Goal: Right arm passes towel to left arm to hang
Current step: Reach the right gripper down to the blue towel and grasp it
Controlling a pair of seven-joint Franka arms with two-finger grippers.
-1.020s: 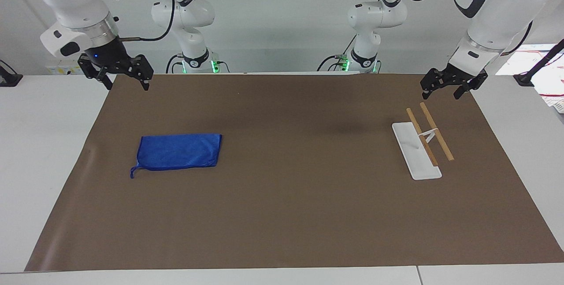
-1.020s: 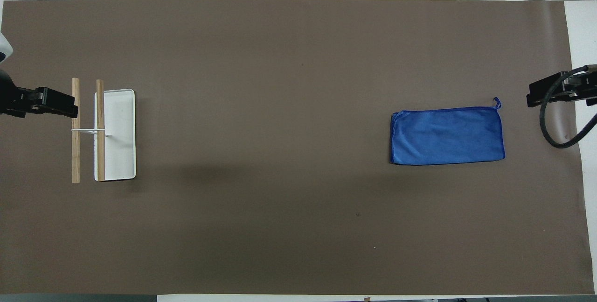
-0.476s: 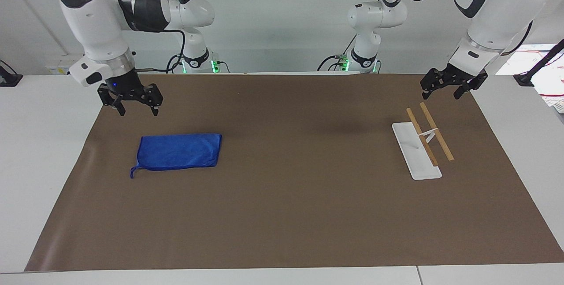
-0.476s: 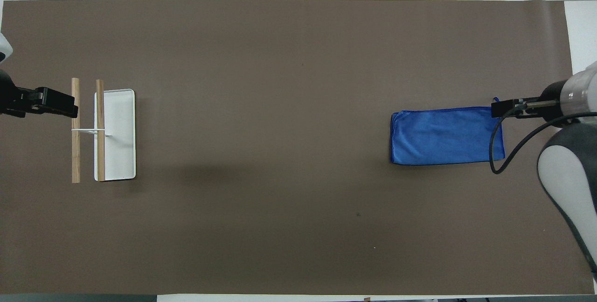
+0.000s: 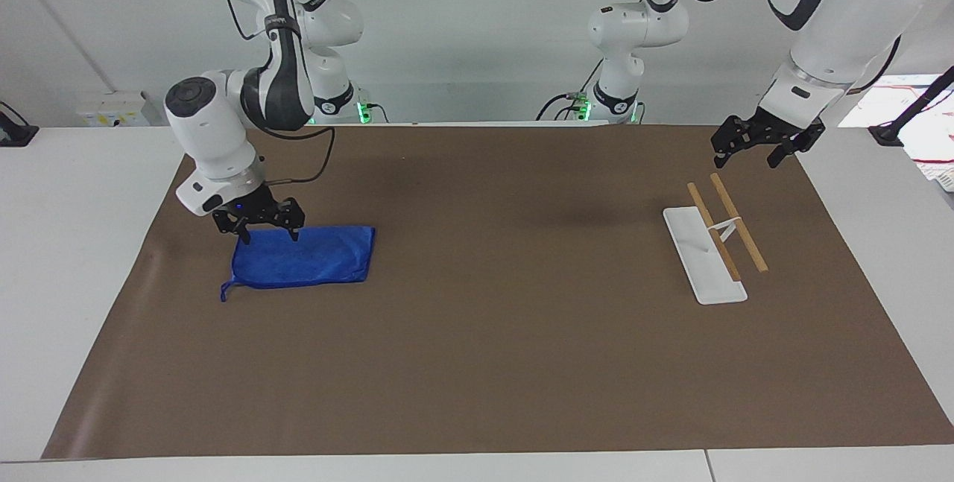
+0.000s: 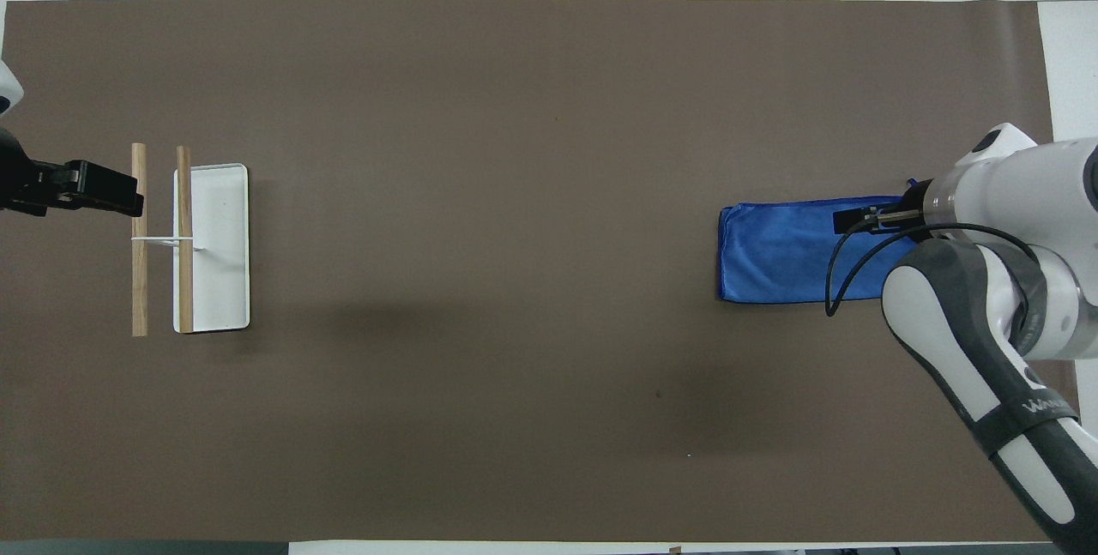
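Observation:
The bright blue towel [image 5: 313, 258] [image 6: 776, 255] lies flat on the mat at the right arm's end of the table, its cord loop [image 5: 223, 292] at the corner farthest from the robots. My right gripper [image 5: 268, 238] [image 6: 858, 219] is open, low over the towel, toward its edge farthest from the robots; whether it touches the cloth I cannot tell. My left gripper [image 5: 745, 162] [image 6: 107, 195] hangs open and waits high above the rack, holding nothing.
A towel rack stands at the left arm's end: a white base [image 5: 704, 262] [image 6: 214, 280] with two wooden rods [image 5: 738, 225] [image 6: 139, 280] above it. A brown mat [image 5: 477, 363] [image 6: 515, 418] covers the table. The right arm's black cable [image 6: 836, 280] droops over the towel.
The right arm has come almost straight down over the towel, toward its far edge, gripper still open. The left arm, the towel and the rack have not moved.

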